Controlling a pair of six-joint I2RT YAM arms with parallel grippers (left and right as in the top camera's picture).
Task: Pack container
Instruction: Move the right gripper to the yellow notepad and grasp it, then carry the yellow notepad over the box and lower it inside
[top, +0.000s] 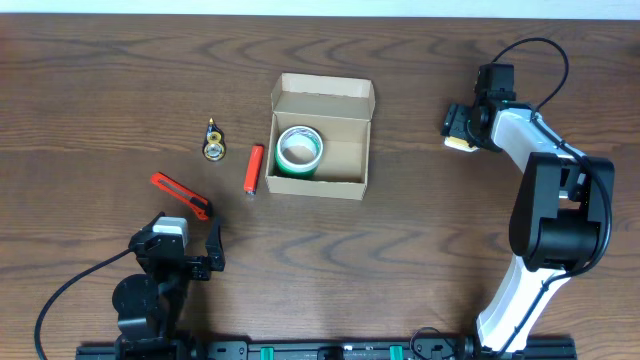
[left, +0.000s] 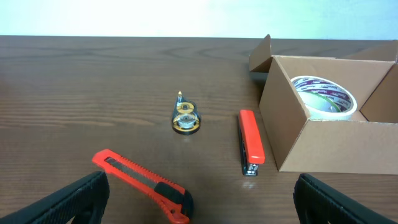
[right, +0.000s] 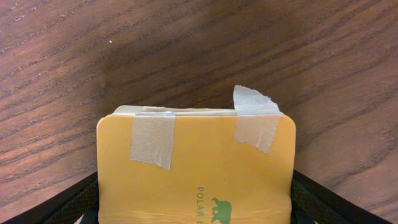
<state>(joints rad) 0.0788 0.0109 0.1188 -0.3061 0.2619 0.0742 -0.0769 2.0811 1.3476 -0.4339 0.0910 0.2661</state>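
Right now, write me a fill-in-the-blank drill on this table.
The tape roll lies ___ the container.
The stapler beside it is ___.
The right hand is closing on a notebook patched with ___.
The left hand holds ___.
Missing: inside; red; tape; nothing.

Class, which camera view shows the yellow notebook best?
Right wrist: the yellow notebook fills the lower middle of the frame, tape strips and print visible. Overhead shows only a yellowish sliver at the right gripper; left wrist shows none.
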